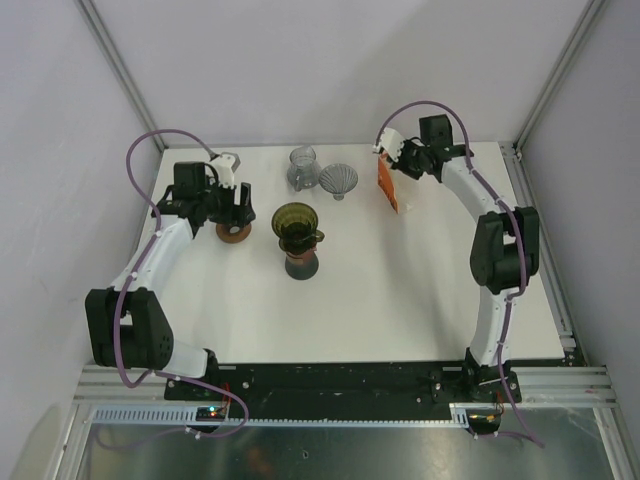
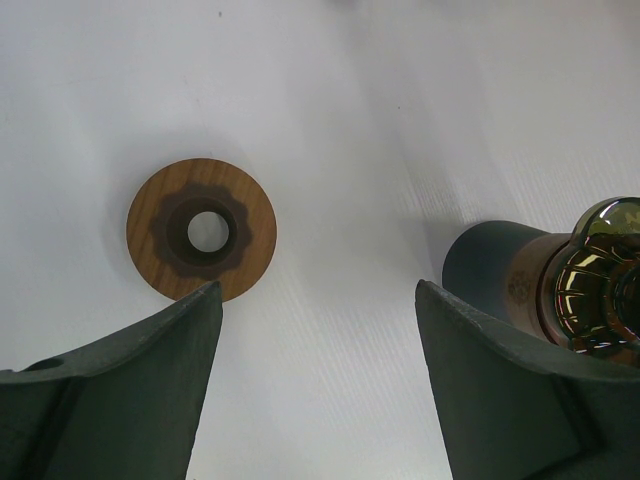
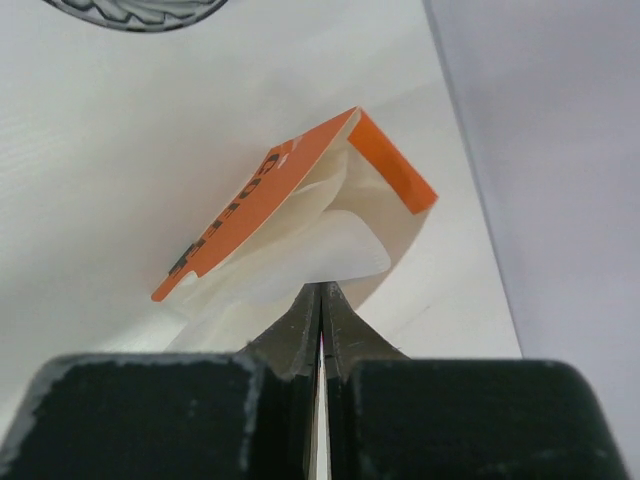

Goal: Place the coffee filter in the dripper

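Note:
A white paper coffee filter (image 3: 335, 255) sticks out of an open orange filter packet (image 3: 250, 205), which stands at the back right of the table (image 1: 388, 187). My right gripper (image 3: 322, 287) is shut on the filter's edge, just above the packet in the top view (image 1: 392, 163). The dark olive glass dripper (image 1: 295, 222) sits on a brown stand (image 1: 301, 265) at the table's middle, and shows at the right edge of the left wrist view (image 2: 600, 290). My left gripper (image 2: 318, 300) is open and empty, hovering beside the dripper (image 1: 232, 207).
A wooden ring with a dark centre (image 2: 202, 230) lies under my left gripper, left of the dripper (image 1: 234, 232). A clear glass jug (image 1: 303, 168) and a clear ribbed glass dripper (image 1: 338, 180) stand at the back. The white table (image 1: 400, 290) ends near the packet.

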Available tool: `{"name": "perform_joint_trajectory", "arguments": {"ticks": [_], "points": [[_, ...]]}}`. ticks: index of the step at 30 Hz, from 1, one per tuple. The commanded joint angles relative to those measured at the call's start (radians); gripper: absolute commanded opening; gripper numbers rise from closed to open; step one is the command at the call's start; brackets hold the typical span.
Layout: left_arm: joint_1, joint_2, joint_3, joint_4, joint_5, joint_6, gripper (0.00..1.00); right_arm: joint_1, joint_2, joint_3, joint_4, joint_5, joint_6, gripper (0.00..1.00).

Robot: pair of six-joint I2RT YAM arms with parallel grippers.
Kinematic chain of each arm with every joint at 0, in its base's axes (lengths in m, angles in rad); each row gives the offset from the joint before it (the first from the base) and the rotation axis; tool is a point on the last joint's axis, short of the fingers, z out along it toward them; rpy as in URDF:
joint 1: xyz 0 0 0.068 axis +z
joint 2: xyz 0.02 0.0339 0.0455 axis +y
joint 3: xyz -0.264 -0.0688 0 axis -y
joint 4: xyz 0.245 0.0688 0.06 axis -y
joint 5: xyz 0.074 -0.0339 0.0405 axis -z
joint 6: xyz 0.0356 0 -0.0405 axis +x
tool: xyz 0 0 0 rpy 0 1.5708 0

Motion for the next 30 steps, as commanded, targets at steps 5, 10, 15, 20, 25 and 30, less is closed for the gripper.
{"name": "perform_joint_trajectory", "arguments": {"ticks": [5,10,15,20,25,30], "points": [[0.007,-0.053,0.005,0.021,0.004,0.017,0.82,-0.005,-0.139,-0.042,0.038,0.007,0.029,0.0],[0.007,-0.07,0.003,0.021,0.009,0.018,0.82,-0.01,-0.183,-0.058,0.037,0.024,0.05,0.0],[0.007,-0.101,0.005,0.016,0.02,0.032,0.82,-0.011,-0.266,-0.068,0.063,0.035,0.151,0.0],[0.004,-0.139,0.007,-0.005,0.035,0.059,0.82,-0.01,-0.391,-0.115,0.136,0.001,0.313,0.0],[-0.008,-0.185,0.033,-0.043,0.014,0.103,0.82,0.031,-0.512,-0.176,0.203,0.035,0.446,0.0],[-0.049,-0.231,0.072,-0.096,-0.028,0.156,0.82,0.136,-0.572,-0.156,0.175,0.147,0.49,0.0]]}}
